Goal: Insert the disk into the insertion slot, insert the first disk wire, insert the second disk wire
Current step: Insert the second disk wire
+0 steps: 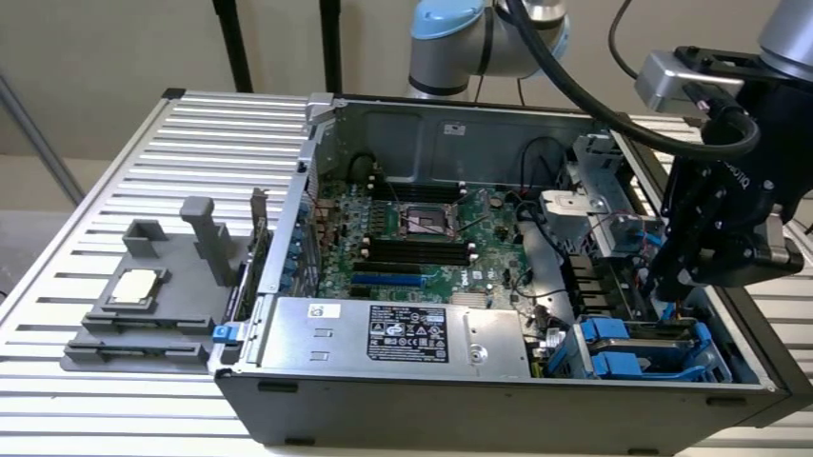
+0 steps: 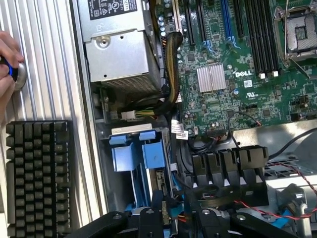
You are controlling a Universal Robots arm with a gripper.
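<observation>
here the gripper [image 1: 669, 286] hangs just above the insertion slot [image 1: 648, 347]; its fingers are partly apart.

Disk [image 2: 157, 186] half-hidden in its cage — hand [image 2: 176, 218] cut off.

Overall light: even, diffuse indoor light is filling both views, moderately bright.
Glare: the slatted bench [image 1: 140, 171] is washing out to near white along the exterior view's lower edge.
Shadows: the case interior [image 1: 432, 228] is sitting darker; the gripper is reading nearly black.
Reflections: the power-supply box [image 2: 124, 54] is catching soft highlights.
Focus: the motherboard [image 2: 237, 64] is showing crisp; the exterior view is looking slightly soft.
</observation>
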